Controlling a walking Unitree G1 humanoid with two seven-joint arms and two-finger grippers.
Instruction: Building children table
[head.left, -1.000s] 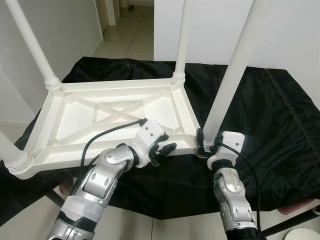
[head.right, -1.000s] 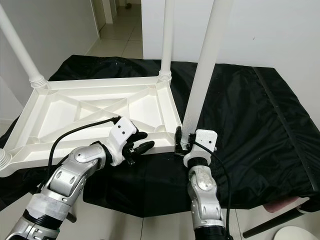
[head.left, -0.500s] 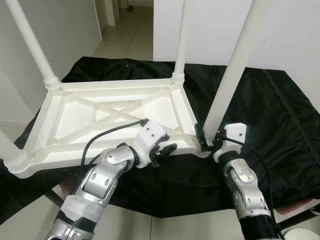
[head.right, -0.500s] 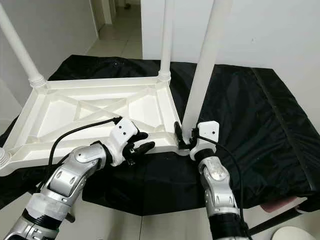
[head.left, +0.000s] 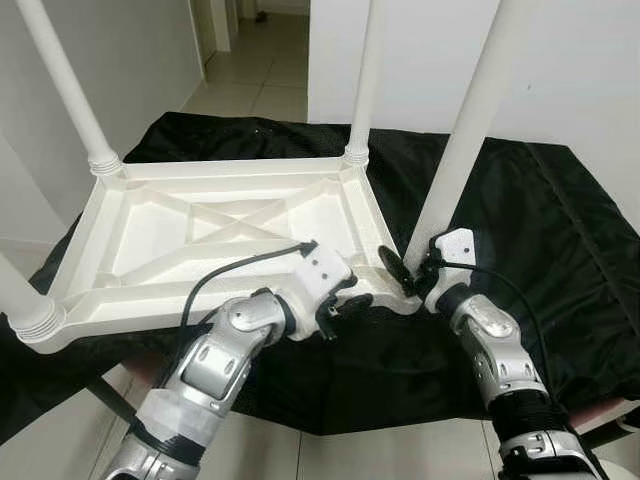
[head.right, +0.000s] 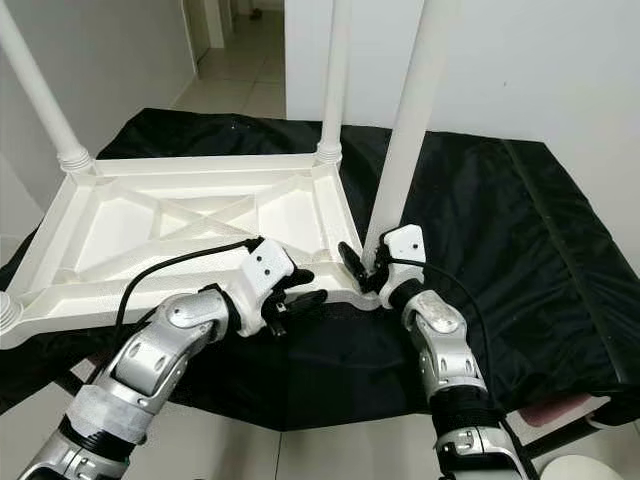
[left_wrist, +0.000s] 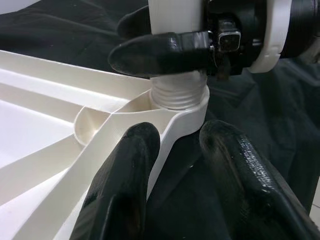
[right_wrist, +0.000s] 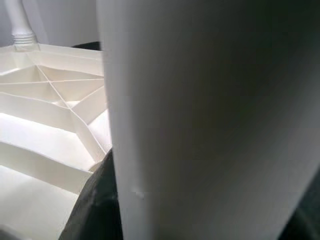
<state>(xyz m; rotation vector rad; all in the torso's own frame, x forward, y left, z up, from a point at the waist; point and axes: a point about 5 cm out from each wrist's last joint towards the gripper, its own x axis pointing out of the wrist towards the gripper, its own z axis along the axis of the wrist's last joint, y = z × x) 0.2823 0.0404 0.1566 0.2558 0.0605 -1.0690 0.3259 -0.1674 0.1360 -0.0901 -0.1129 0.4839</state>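
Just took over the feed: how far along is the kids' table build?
Three legs, such as the far one, already stand in the upturned tabletop. In hand: the right gripper holds the fourth leg at the near corner socket, while the left gripper moves open by the rim. Left: finish seating it, then flip the table.

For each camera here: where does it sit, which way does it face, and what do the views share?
Left eye, right eye: head, facing forward and down at the upturned table top; both arms, left hand, right hand.
Left wrist: along its fingers at the table rim and leg socket.
Right wrist: pressed against the leg.
Shared: the near right leg.
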